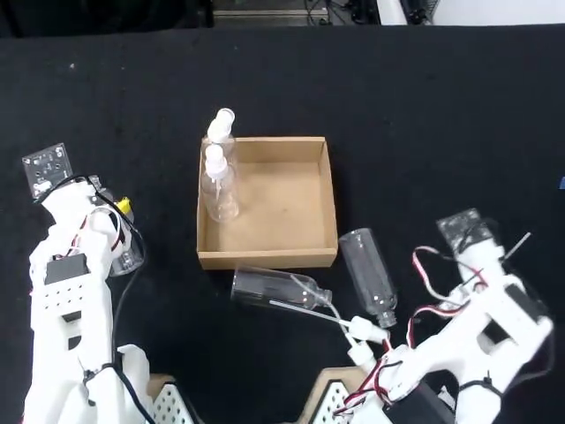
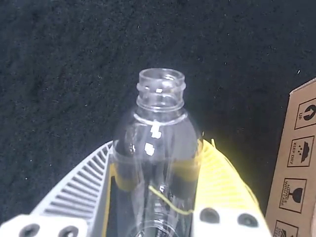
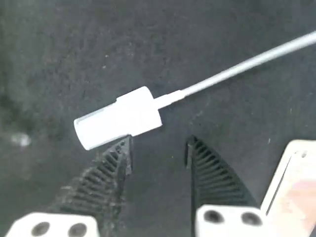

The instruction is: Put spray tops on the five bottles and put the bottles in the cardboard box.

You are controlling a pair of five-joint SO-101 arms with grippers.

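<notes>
the left gripper was clamped on a clear, open-necked plastic bottle left of the square cardboard box. a capped bottle stood in its far left corner; two uncapped bottles lay at its near side. the right gripper gaped empty beside a white spray top with a thin tube.

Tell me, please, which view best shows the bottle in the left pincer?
The left wrist view: the bottle is close up, its open neck plain, clamped in the left pincer. In the high view the arm hides most of it.
</notes>
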